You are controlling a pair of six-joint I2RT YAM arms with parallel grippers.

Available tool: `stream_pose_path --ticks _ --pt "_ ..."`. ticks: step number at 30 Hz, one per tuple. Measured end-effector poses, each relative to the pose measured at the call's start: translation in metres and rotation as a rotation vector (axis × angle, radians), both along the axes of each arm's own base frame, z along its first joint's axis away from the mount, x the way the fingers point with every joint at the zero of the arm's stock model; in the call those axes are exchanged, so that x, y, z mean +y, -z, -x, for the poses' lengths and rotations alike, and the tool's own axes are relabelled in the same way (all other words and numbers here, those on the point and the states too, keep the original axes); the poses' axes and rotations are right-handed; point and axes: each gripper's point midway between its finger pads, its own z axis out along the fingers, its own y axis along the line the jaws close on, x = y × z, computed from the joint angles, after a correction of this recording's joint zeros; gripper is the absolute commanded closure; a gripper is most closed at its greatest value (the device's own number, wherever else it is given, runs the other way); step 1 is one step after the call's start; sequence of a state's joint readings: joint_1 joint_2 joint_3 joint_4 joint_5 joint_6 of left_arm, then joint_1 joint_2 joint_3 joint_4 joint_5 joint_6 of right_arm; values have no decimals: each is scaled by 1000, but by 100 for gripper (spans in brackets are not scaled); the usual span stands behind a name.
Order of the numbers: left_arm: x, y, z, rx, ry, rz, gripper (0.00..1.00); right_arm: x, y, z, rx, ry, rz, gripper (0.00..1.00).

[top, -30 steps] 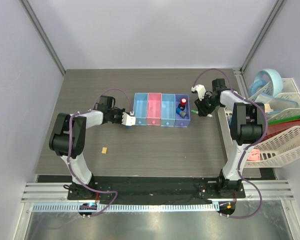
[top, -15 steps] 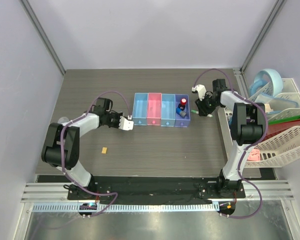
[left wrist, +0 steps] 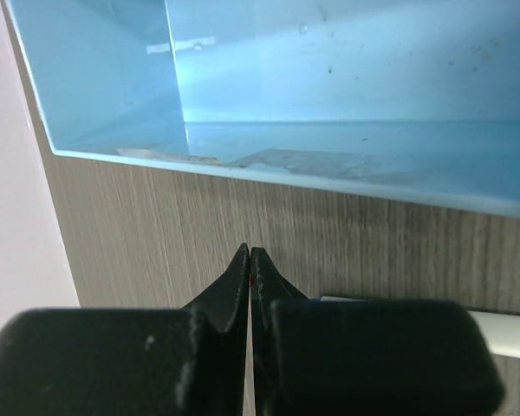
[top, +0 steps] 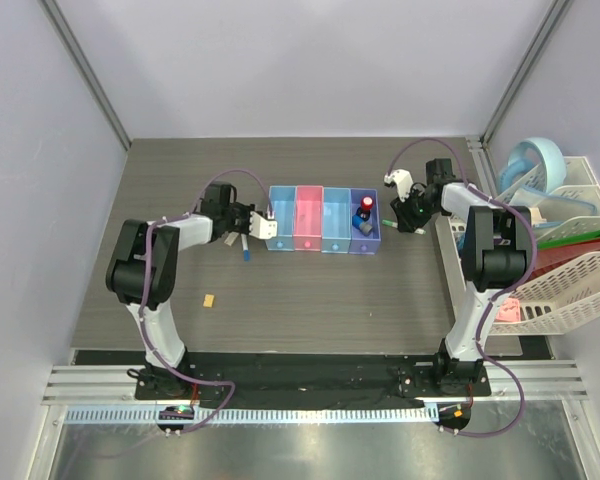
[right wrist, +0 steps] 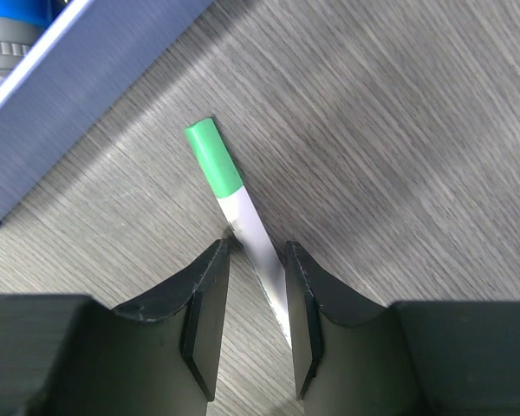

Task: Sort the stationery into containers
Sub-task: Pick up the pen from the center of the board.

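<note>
Dark wood-grain worktop (top: pixel 310 310) carries a row of four joined bins (top: pixel 323 240) at its middle. At the row's 9 o'clock end, the left claw (top: pixel 267 228) has its jaws pressed together on nothing, tips just short of the light blue bin (left wrist: pixel 329 78). A blue-capped white pen (top: pixel 244 246) lies at its 7 o'clock. At the row's 3 o'clock, the right claw (right wrist: pixel 256 251) straddles the green-tipped pen (right wrist: pixel 243 208) lying on the worktop; whether it pinches the pen, I cannot tell. A red-capped bottle (top: pixel 365 208) stands in the darker blue bin (top: pixel 374 240). A tan block (top: pixel 210 299) lies at the row's 7 o'clock.
</note>
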State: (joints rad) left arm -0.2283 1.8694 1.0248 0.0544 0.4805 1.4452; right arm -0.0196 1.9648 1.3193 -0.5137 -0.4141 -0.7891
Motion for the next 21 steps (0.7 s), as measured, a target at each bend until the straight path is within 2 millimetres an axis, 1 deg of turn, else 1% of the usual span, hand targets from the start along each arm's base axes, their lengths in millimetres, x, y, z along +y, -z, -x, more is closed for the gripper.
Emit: stream_pose_path --ticks 2,9,15,21 --pt "3 3 -4 -2 -11 -25 100 0 0 1 0 0 -1 63" --pt "21 9 -5 -13 -43 -129 100 0 0 1 -1 -2 -6 63" --pt "31 14 10 46 -34 -157 100 1 0 1 -2 -4 -10 63" --pt "33 23 27 109 7 -186 100 3 0 3 1 -7 -18 63"
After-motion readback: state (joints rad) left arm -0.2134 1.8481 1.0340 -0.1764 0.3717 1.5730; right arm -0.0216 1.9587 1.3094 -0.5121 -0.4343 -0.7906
